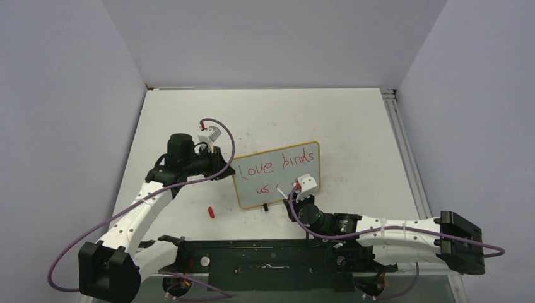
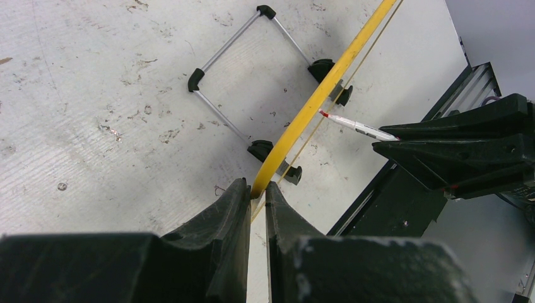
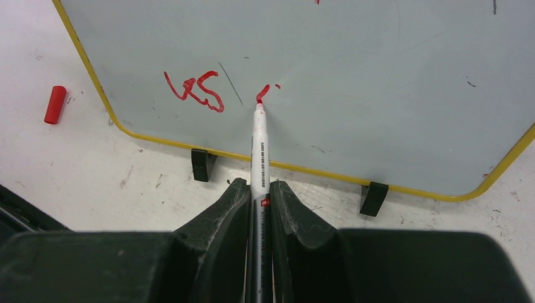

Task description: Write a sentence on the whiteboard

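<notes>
Though leaning back on a wire stand, shows its whole face from overhead: whiteboard, small, rectangular, glossy white going grey-green in the close view, edged by a thin tan-yellow frame with rounded corners. Stands on the near half of the table, about midway across, right end turned a little farther away, between the two arms. Rests on two small black feet along the lower edge. Carries the sentence in thin red slanted hand: "love birds" on top, "vs" beneath at the left, plus a short stroke and a dot just right of that. Pinched at the left edge by the left gripper, fingers pressed tight on the frame. Clamped in the right gripper, jaws squeezed on the barrel: marker, white, red tip touching the board at that short stroke. Lying on the table near the board's lower left corner, apart from it: red cap. Underneath, white tabletop, scuffed and speckled with small dark marks. Along the right side, a metal rail; at the near edge, a black base plate carrying both arms. Around it all, plain pale lavender-grey walls closing in left, right and behind.
</notes>
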`<act>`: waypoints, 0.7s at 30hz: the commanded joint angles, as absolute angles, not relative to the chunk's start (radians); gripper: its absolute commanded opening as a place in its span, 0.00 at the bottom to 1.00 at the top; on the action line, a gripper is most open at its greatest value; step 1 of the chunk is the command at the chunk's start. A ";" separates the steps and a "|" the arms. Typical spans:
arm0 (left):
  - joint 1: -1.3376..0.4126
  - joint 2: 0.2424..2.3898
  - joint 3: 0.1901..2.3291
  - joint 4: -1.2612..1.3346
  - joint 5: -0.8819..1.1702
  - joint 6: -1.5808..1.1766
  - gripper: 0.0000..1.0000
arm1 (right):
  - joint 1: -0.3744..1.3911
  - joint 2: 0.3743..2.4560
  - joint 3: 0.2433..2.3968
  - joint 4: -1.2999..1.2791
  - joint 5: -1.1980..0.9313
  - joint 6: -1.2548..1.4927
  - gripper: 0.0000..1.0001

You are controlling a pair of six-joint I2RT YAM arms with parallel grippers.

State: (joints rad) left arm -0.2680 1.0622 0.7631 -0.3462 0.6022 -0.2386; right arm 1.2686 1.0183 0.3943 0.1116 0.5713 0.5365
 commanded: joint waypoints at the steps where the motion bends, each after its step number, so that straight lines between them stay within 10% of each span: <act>1: -0.271 1.057 0.785 -0.332 0.587 -0.236 0.10 | 1.261 1.017 0.400 0.085 0.614 0.549 0.05; 21: -0.271 1.057 0.787 -0.333 0.586 -0.236 0.10 | 1.260 0.992 0.436 0.097 0.679 0.489 0.05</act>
